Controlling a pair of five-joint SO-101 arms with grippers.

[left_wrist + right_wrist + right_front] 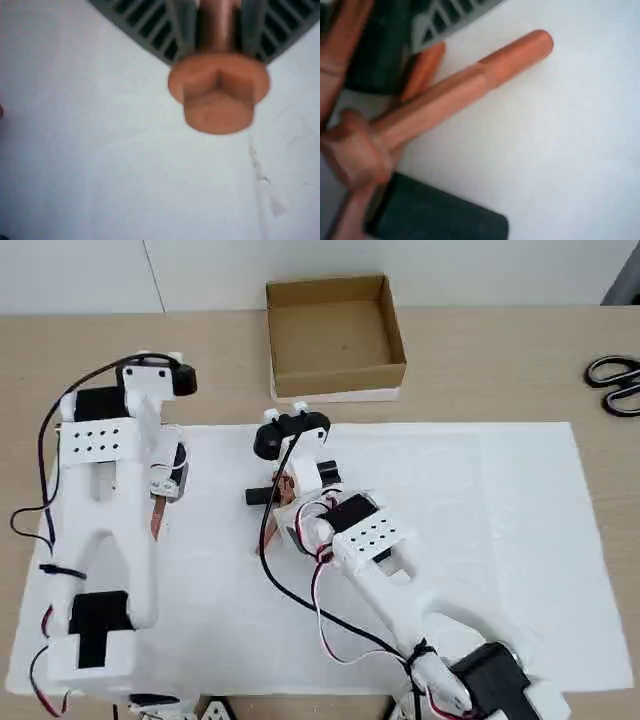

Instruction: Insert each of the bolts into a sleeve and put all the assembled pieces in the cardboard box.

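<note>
My left gripper [160, 502] hangs over the left side of the white sheet, shut on an orange bolt [157, 518]. The left wrist view has that bolt's hex head [218, 95] pointing out from between the grey fingers [150, 25]. My right gripper [285, 502] is low over the middle of the sheet, among orange bolts [270, 535] and black sleeves [262, 496]. Up close, a long bolt [470, 85] lies slantwise beside a black sleeve [435, 215], with another dark sleeve [380, 50] behind it. The open cardboard box [335, 365] stands at the back.
A white sheet [480, 540] covers most of the wooden table. Black-handled scissors [615, 380] lie at the far right edge. A second black sleeve [325, 475] sits just right of the right gripper.
</note>
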